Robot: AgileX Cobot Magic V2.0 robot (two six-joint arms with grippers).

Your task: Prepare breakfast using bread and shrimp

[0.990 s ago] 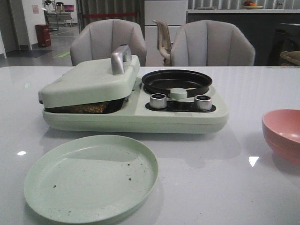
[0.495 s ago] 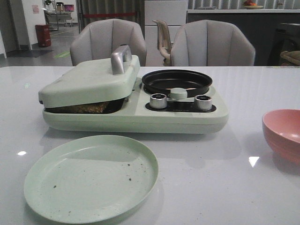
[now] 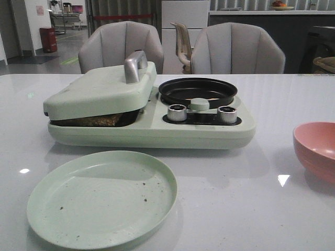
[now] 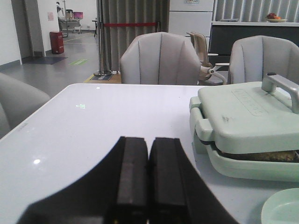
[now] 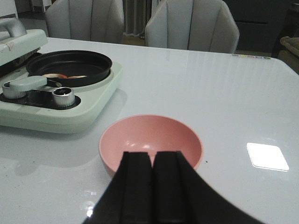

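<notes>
nothing on the table had moved since earlier. both grippers, left and right, were closed, empty. the bread, probably toasted, lay under the lid at centre left, nearer the left arm.

Green plate near front edge; pink bowl far right.

Glossy white table w/ light reflections. Matt pale-green plastic cooker, brushed-metal handle, shiny metal knobs. Black non-stick pan. Matt speckled green plate. Smooth pink bowl. Matt black rubbery fingers.
</notes>
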